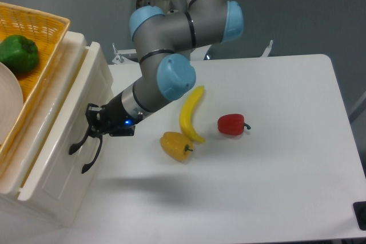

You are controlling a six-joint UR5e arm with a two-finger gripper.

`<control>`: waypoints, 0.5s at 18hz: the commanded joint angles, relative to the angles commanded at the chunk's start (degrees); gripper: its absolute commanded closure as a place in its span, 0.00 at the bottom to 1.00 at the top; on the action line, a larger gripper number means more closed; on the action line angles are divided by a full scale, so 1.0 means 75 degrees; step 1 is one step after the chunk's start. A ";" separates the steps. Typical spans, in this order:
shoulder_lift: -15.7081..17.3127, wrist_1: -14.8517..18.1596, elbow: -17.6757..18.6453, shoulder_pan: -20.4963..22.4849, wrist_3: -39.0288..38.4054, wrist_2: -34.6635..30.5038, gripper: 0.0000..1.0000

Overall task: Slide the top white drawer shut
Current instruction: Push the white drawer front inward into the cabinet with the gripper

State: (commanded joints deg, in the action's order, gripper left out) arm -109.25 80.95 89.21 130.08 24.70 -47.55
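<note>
Gripper [93, 125] pressed against top white drawer [60, 141] front; finger gap unclear, drawer nearly closed

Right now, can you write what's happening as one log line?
step: closing | end effector: at drawer front | drawer: nearly shut | grip: unclear
</note>
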 joint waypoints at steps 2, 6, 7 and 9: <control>-0.0023 -0.0012 0.0000 -0.0105 0.0012 0.0000 1.00; -0.0023 -0.0012 0.0000 -0.0187 0.0012 0.0000 1.00; -0.0012 -0.0012 0.0000 -0.0246 0.0012 0.0000 1.00; -0.0012 -0.0012 0.0000 -0.0258 0.0012 -0.0012 1.00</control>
State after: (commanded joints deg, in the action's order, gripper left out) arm -109.34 80.86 89.21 128.14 24.79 -47.64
